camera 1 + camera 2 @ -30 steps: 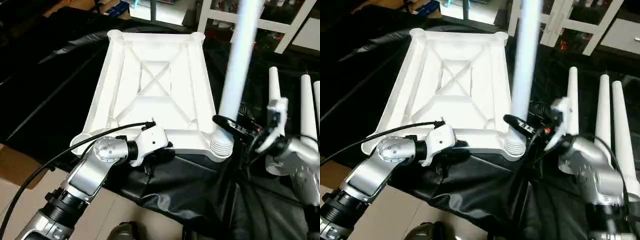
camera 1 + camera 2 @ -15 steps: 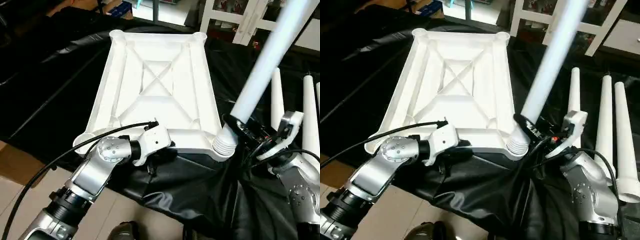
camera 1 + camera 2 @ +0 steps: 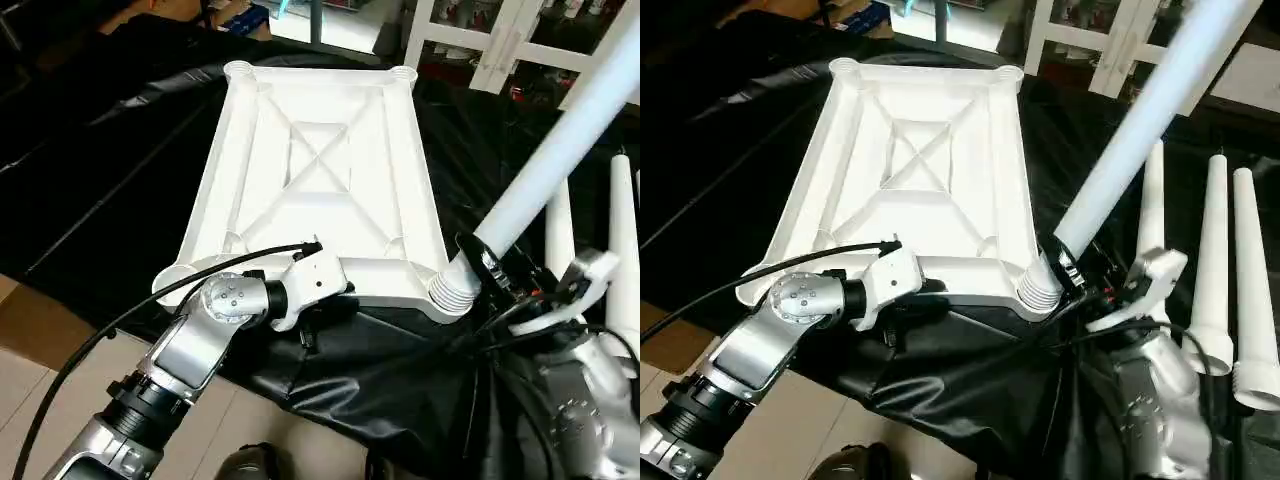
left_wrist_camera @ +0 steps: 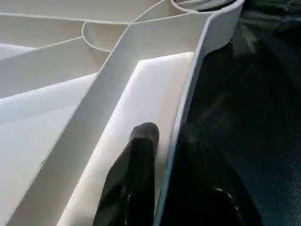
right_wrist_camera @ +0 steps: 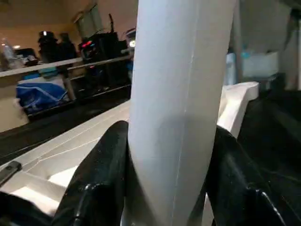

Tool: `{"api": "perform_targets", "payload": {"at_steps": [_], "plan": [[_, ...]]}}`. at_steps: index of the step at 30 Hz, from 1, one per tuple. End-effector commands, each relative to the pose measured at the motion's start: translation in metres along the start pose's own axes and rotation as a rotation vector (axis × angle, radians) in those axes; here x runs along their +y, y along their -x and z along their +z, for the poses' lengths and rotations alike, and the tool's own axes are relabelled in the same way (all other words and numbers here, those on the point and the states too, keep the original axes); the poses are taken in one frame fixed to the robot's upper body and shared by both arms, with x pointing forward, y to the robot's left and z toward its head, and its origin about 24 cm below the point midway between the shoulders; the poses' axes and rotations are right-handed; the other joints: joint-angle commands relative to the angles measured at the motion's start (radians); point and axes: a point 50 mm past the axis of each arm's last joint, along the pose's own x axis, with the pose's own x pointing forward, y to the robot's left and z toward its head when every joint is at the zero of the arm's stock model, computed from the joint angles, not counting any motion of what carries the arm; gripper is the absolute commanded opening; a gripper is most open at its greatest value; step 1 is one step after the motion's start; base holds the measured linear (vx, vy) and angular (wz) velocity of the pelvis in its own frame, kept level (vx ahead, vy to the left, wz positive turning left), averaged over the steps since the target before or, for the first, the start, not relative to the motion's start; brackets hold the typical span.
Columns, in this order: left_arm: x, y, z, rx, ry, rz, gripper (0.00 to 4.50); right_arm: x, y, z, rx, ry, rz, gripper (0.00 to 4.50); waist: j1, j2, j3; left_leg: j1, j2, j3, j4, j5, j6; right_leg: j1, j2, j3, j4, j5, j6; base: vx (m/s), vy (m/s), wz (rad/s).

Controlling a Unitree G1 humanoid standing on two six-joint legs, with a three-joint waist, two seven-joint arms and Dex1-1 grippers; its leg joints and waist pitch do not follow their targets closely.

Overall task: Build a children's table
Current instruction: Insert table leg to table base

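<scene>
The white tabletop (image 3: 318,180) is lying ribbed side up mid-frame on the black-draped surface (image 3: 90,190); the left end effector (image 4: 160,179) is pinching its near rim; the right end effector (image 5: 164,188) is clamping a tilted leg (image 3: 1140,130) entering the lower-right corner socket (image 3: 1038,290); three spare legs (image 3: 1215,260) are lying at right.

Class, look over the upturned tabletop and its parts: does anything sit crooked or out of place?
Yes. The leg held in the right hand leans steeply away from the tabletop instead of standing upright at the near corner socket. Three spare legs lie tidily beside it.
</scene>
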Motion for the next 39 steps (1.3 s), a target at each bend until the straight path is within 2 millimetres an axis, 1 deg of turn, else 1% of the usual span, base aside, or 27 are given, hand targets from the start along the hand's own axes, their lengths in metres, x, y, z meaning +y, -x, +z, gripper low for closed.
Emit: {"api": "perform_targets", "payload": {"at_steps": [1, 2, 5, 7, 10, 12, 14, 17, 19, 21, 24, 26, 28, 29, 31, 32, 35, 36, 37, 38, 39], "plan": [[0.007, 0.005, -0.008, 0.024, 0.019, 0.059, 0.59, -0.020, 0.038, -0.030, 0.180, 0.007, -0.219, 1.82, -0.006, 0.000, -0.045, 0.027, 0.076, -0.044, -0.095, -0.293, 0.013, 0.011, -0.067, 0.038, -0.073, -0.347, -0.179, 0.000, 0.000, 0.00], [0.007, 0.005, -0.008, 0.024, 0.019, 0.062, 0.59, -0.018, 0.039, -0.031, 0.172, 0.015, -0.227, 1.82, -0.007, 0.001, -0.045, 0.025, 0.076, -0.043, -0.096, -0.285, 0.016, 0.013, -0.066, 0.037, -0.071, -0.322, -0.185, 0.000, 0.000, 0.00], [0.008, 0.004, -0.008, 0.024, 0.019, 0.066, 0.59, -0.013, 0.039, -0.032, 0.159, 0.034, -0.233, 1.82, -0.007, 0.001, -0.046, 0.026, 0.075, -0.041, -0.094, -0.280, 0.018, 0.014, -0.065, 0.038, -0.070, -0.297, -0.192, 0.000, 0.000, 0.00], [0.008, 0.004, -0.008, 0.024, 0.018, 0.068, 0.59, -0.009, 0.041, -0.035, 0.159, 0.046, -0.230, 1.82, -0.007, 0.000, -0.046, 0.026, 0.075, -0.041, -0.095, -0.291, 0.019, 0.014, -0.067, 0.039, -0.071, -0.308, -0.191, 0.000, 0.000, 0.00], [0.009, 0.003, -0.007, 0.021, 0.019, 0.074, 0.59, -0.003, 0.045, -0.041, 0.173, 0.044, -0.220, 1.82, -0.007, -0.002, -0.044, 0.027, 0.076, -0.042, -0.097, -0.311, 0.015, 0.013, -0.068, 0.040, -0.075, -0.343, -0.180, 0.000, 0.000, 0.00], [0.009, 0.003, -0.007, 0.020, 0.019, 0.075, 0.59, 0.002, 0.046, -0.043, 0.180, 0.053, -0.201, 1.82, -0.007, 0.000, -0.042, 0.029, 0.076, -0.043, -0.100, -0.328, 0.012, 0.012, -0.068, 0.041, -0.078, -0.367, -0.171, 0.000, 0.000, 0.00], [0.009, 0.003, -0.008, 0.021, 0.020, 0.077, 0.59, 0.007, 0.047, -0.045, 0.189, 0.082, -0.165, 1.82, -0.007, 0.000, -0.040, 0.028, 0.077, -0.045, -0.102, -0.343, 0.005, 0.012, -0.068, 0.041, -0.080, -0.383, -0.163, 0.000, 0.000, 0.00], [0.009, 0.003, -0.008, 0.021, 0.020, 0.080, 0.59, 0.012, 0.048, -0.048, 0.197, 0.104, -0.136, 1.82, -0.009, -0.003, -0.040, 0.029, 0.077, -0.049, -0.105, -0.364, -0.002, 0.014, -0.069, 0.042, -0.082, -0.407, -0.155, 0.000, 0.000, 0.00], [0.009, 0.003, -0.008, 0.021, 0.020, 0.082, 0.59, 0.013, 0.048, -0.049, 0.196, 0.106, -0.137, 1.82, -0.009, -0.004, -0.040, 0.029, 0.077, -0.048, -0.105, -0.363, 0.001, 0.013, -0.069, 0.043, -0.083, -0.409, -0.154, 0.000, 0.000, 0.00], [0.010, 0.003, -0.008, 0.021, 0.020, 0.086, 0.59, 0.016, 0.048, -0.050, 0.192, 0.119, -0.129, 1.82, -0.008, -0.003, -0.041, 0.031, 0.077, -0.046, -0.104, -0.354, 0.004, 0.012, -0.068, 0.043, -0.083, -0.395, -0.156, 0.000, 0.000, 0.00], [0.011, 0.003, -0.008, 0.022, 0.020, 0.089, 0.59, 0.016, 0.049, -0.051, 0.192, 0.118, -0.134, 1.82, -0.009, -0.003, -0.041, 0.029, 0.077, -0.047, -0.105, -0.354, 0.005, 0.013, -0.067, 0.042, -0.082, -0.387, -0.159, 0.000, 0.000, 0.00], [0.011, 0.003, -0.008, 0.022, 0.020, 0.092, 0.59, 0.017, 0.050, -0.052, 0.193, 0.119, -0.136, 1.82, -0.010, -0.003, -0.040, 0.027, 0.077, -0.048, -0.106, -0.363, 0.005, 0.014, -0.070, 0.043, -0.083, -0.403, -0.157, 0.000, 0.000, 0.00], [0.011, 0.002, -0.008, 0.021, 0.020, 0.098, 0.59, 0.018, 0.051, -0.053, 0.194, 0.122, -0.138, 1.82, -0.011, -0.004, -0.039, 0.027, 0.078, -0.050, -0.107, -0.373, 0.004, 0.014, -0.071, 0.043, -0.085, -0.424, -0.151, 0.000, 0.000, 0.00], [0.012, 0.002, -0.008, 0.020, 0.021, 0.100, 0.59, 0.019, 0.052, -0.054, 0.196, 0.121, -0.141, 1.82, -0.011, -0.003, -0.038, 0.029, 0.078, -0.050, -0.108, -0.381, 0.000, 0.011, -0.070, 0.043, -0.087, -0.434, -0.148, 0.000, 0.000, 0.00], [0.012, 0.002, -0.008, 0.020, 0.021, 0.101, 0.59, 0.020, 0.053, -0.054, 0.198, 0.121, -0.141, 1.82, -0.011, -0.003, -0.038, 0.028, 0.078, -0.051, -0.109, -0.387, -0.002, 0.011, -0.070, 0.043, -0.087, -0.437, -0.146, 0.000, 0.000, 0.00], [0.012, 0.002, -0.008, 0.021, 0.021, 0.101, 0.59, 0.023, 0.056, -0.058, 0.226, 0.111, -0.125, 1.82, -0.011, -0.004, -0.038, 0.029, 0.079, -0.051, -0.109, -0.387, -0.003, 0.011, -0.069, 0.043, -0.086, -0.430, -0.145, 0.000, 0.000, 0.00], [0.012, 0.002, -0.008, 0.022, 0.020, 0.100, 0.59, 0.026, 0.059, -0.066, 0.305, 0.125, -0.079, 1.82, -0.012, 0.001, -0.036, 0.029, 0.078, -0.051, -0.110, -0.397, -0.008, 0.010, -0.068, 0.043, -0.087, -0.427, -0.143, 0.000, 0.000, 0.00], [0.012, 0.002, -0.008, 0.022, 0.020, 0.098, 0.59, 0.024, 0.057, -0.068, 0.322, 0.105, -0.086, 1.82, -0.012, 0.002, -0.034, 0.029, 0.077, -0.052, -0.111, -0.413, -0.012, 0.010, -0.068, 0.043, -0.090, -0.448, -0.138, 0.000, 0.000, 0.00], [0.012, 0.002, -0.009, 0.023, 0.020, 0.096, 0.59, 0.022, 0.056, -0.067, 0.321, 0.096, -0.089, 1.82, -0.013, 0.001, -0.034, 0.030, 0.076, -0.052, -0.111, -0.425, -0.014, 0.009, -0.069, 0.043, -0.091, -0.462, -0.134, 0.000, 0.000, 0.00], [0.012, 0.002, -0.009, 0.023, 0.019, 0.094, 0.59, 0.020, 0.053, -0.066, 0.313, 0.088, -0.095, 1.82, -0.015, 0.000, -0.032, 0.034, 0.076, -0.056, -0.113, -0.469, -0.022, 0.006, -0.070, 0.043, -0.096, -0.519, -0.122, 0.000, 0.000, 0.00], [0.012, 0.002, -0.009, 0.024, 0.019, 0.091, 0.59, 0.018, 0.050, -0.064, 0.314, 0.076, -0.100, 1.82, -0.016, 0.001, -0.032, 0.034, 0.076, -0.058, -0.114, -0.477, -0.024, 0.006, -0.071, 0.043, -0.097, -0.530, -0.118, 0.000, 0.000, 0.00]]}}
